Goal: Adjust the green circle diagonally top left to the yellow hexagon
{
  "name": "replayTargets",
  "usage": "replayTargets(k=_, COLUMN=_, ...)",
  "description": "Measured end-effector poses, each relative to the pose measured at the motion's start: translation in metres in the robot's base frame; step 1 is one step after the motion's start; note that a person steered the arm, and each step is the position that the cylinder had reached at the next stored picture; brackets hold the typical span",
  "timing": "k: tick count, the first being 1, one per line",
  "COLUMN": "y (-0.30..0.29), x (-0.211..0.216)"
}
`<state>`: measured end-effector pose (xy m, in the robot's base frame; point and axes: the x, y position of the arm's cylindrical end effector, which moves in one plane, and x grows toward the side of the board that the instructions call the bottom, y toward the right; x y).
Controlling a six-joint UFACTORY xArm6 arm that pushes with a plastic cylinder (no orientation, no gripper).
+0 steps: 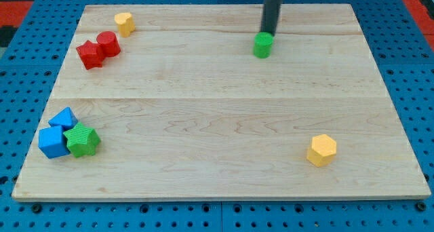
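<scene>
Pale wooden board (203, 123) on blue pegboard surface (27, 89); red patches at top corners.

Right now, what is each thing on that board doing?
My tip: just above the green circle, seemingly touching.
Green circle: upright, alone.
Yellow hexagon: alone, bottom right.
Small yellow block: alone, top left.
Two red blocks: touching.
Blue blocks, green star: clustered.

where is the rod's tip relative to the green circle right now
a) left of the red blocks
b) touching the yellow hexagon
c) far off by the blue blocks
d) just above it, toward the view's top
d: my tip sits right at the top edge of the green circle, far from the yellow hexagon at the view's lower right.
</scene>
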<state>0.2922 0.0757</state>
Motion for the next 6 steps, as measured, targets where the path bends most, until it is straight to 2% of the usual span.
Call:
replayTargets(k=1, y=-0.046, x=0.024)
replayTargets(k=6, y=-0.166, x=0.022)
